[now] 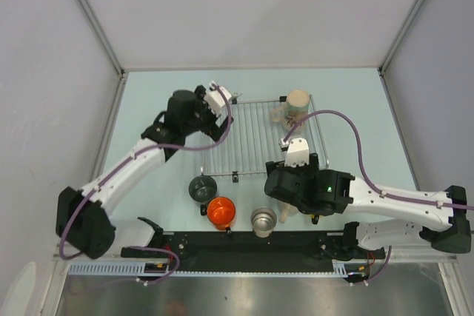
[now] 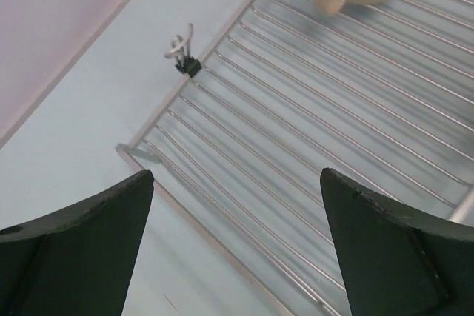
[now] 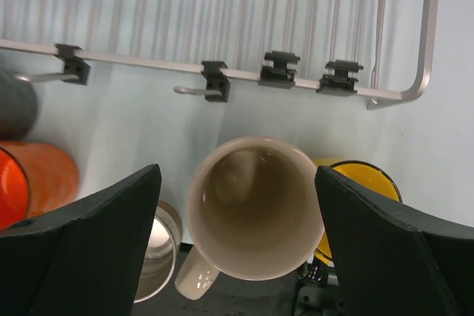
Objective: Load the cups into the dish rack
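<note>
Only one of the six cups is loaded: a cream cup (image 1: 298, 100) stands in the far right corner of the dish rack (image 1: 252, 138), and the rest of the bars are bare. The other five are grouped on the table (image 1: 355, 109) just near of the rack's near rail. From left to right they are the dark grey-green cup (image 1: 201, 186), the orange cup (image 1: 221, 211), the steel cup (image 1: 263, 220), the second cream cup (image 3: 255, 209) and the yellow cup (image 3: 366, 181), which the top view hides under the right arm. The step in hand looks like the pick-up of the second cream cup. The right gripper (image 3: 237, 175) hangs above it with its jaws spread wide to either side of the rim, holding nothing, and the cup stands upright with its mouth facing the wrist camera. The left gripper (image 2: 237, 175) hovers over the far left part of the rack, near a black clip (image 2: 189, 66), its jaws also spread and empty. The next move, as I judge it, calls for the right gripper to descend and close across the cup's body. The fit is tight: the yellow cup sits just beside it on the right, the steel cup is close on the left, and the handle points near-left, so each finger needs a gap to slip into. Once gripped, the cup has to be lifted over the clipped near rail and set on open bars.
</note>
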### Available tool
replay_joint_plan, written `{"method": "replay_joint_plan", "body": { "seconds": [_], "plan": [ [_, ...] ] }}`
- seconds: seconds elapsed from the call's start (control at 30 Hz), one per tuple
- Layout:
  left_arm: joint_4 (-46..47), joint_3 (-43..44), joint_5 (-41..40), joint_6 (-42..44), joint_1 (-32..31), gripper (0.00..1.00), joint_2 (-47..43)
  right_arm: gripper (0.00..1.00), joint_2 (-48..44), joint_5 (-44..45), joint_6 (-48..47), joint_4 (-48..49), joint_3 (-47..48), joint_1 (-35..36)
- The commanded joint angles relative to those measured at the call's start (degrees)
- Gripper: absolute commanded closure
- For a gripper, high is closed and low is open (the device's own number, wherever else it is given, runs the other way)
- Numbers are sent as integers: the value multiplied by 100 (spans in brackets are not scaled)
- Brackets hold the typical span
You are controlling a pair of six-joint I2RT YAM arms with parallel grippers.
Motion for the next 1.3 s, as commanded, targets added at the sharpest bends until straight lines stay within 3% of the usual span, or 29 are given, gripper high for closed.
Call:
{"method": "replay_joint_plan", "body": {
  "seconds": [0.0,0.07,0.17,0.33,0.4,0.47,0.6,0.87,0.93,1.0,1.13,1.27],
  "plan": [
    [851,-880,-1113,-595,-440,0,-1190,11,-61,48,434,-57,-332,76],
    [596,-968,-1051,-1079,-440,0,-1471,12,-140,-31,425,93,-507,94],
    [-247,-715,-298,-1291,-422,0,-1884,18,-263,-163,364,312,-657,76],
    [-1003,-774,486,-459,-431,0,-2236,24,-211,-391,311,699,-825,111],
    [-821,-1055,820,-455,-422,0,-2535,24,-193,-436,284,805,-869,138],
    [-680,-1214,769,-675,-422,0,-2791,26,-149,-454,276,875,-913,147],
    [-1170,-951,515,-886,-431,0,-2458,29,17,-629,214,1121,-966,155],
    [-1339,-723,66,-1264,-440,0,-2027,62,588,-831,65,1324,-896,50],
    [-1514,-539,31,-1282,-431,0,-1939,63,589,-945,-41,1367,-878,-81],
    [-1654,-450,22,-1317,-440,0,-1860,72,545,-1068,-120,1437,-895,-178],
    [-1655,-353,13,-1378,-440,0,-1956,100,466,-1200,-322,1438,-834,-380],
    [-1917,94,48,-1572,-431,0,-1781,100,448,-1140,-620,1018,-63,-425]
  ]
}}
